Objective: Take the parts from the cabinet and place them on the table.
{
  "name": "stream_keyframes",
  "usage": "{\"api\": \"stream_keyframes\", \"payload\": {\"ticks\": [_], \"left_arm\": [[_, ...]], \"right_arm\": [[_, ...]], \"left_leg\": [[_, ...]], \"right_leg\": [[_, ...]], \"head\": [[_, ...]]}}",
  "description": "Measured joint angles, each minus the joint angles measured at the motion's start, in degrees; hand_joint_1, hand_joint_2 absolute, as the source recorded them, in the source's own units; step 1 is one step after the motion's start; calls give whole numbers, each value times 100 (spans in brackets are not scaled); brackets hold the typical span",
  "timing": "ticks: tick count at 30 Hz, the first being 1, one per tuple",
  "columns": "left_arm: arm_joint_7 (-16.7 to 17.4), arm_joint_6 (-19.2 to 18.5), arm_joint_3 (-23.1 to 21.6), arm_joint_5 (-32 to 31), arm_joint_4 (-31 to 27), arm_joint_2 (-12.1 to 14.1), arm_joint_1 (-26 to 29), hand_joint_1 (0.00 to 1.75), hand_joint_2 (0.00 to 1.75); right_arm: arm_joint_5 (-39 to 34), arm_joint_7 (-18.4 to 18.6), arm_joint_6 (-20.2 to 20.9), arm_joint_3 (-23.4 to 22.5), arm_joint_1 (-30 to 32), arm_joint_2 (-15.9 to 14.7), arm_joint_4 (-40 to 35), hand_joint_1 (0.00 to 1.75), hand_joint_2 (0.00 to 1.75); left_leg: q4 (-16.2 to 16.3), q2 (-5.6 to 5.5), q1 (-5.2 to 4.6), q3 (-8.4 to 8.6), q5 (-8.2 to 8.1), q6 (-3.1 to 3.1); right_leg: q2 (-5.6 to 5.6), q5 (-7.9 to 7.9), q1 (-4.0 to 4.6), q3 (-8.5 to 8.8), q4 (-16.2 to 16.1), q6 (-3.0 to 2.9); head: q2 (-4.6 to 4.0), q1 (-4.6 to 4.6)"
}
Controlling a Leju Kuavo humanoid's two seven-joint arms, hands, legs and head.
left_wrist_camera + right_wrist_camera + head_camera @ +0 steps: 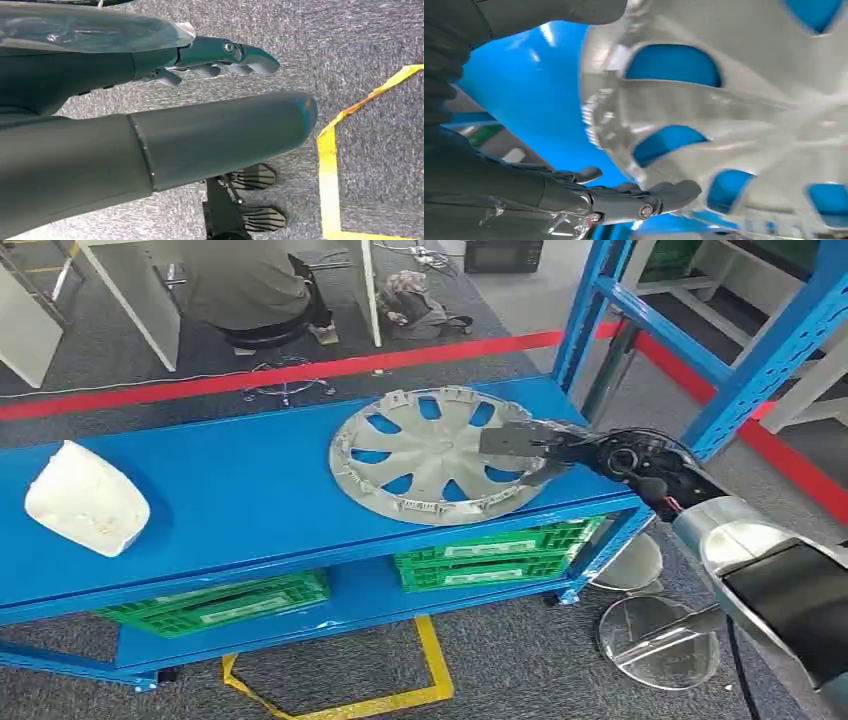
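Hubcap, round silver-grey plastic with spoke cut-outs (pixel 435 455), lies flat at the right end of the blue metal surface (pixel 240 500), its rim at the front edge, and the right hand (pixel 545 445) has its fingers (pixel 674 192) stretched along that rim, thumb over the top face, though whether they actually pinch it I cannot tell. White rounded plastic part (pixel 87 498) rests well apart at the surface's left end, with green plastic crates (pixel 490 552) on the shelf below. Left hand (pixel 210 60) hangs over grey carpet, fingers loosely extended, holding nothing.
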Motion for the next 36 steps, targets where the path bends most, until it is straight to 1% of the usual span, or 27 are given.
{"api": "stream_keyframes", "payload": {"ticks": [6, 11, 19, 32, 36], "left_arm": [[-7, 20, 0, -15, 0, -4, 0, 0, 0], [-7, 24, 0, -13, 0, -4, 1, 0, 0], [-9, 22, 0, -31, 2, -2, 4, 0, 0], [-7, 15, 0, -72, 2, -2, 2, 0, 0], [-7, 17, 0, -74, 2, -2, 3, 0, 0]], "right_arm": [[-120, 131, 35, 52, -8, 205, -367, 0, 175], [-61, 138, 35, 120, -49, 354, -564, 0, 175], [-103, 160, 79, 219, -155, 448, -741, 0, 175], [-184, 194, 98, 367, -69, 667, -865, 0, 175], [-317, 424, 96, 406, 56, 754, -1031, 0, 175]], "left_leg": [[0, -1, 1, 0, 0, -1], [0, 1, 1, 0, 0, -1], [0, 0, 0, 1, 0, -1], [0, 1, 0, 2, 0, -1], [0, 1, 1, 2, 0, -1]], "right_leg": [[-1, 0, 2, 0, 1, 0], [0, 0, 1, 0, 1, 0], [-1, 0, 0, 0, 0, 0], [0, 0, 1, 0, 0, 0], [1, 0, 1, 0, 0, 0]], "head": [[0, 0], [0, -2], [0, 2], [0, 2], [0, 0]]}}
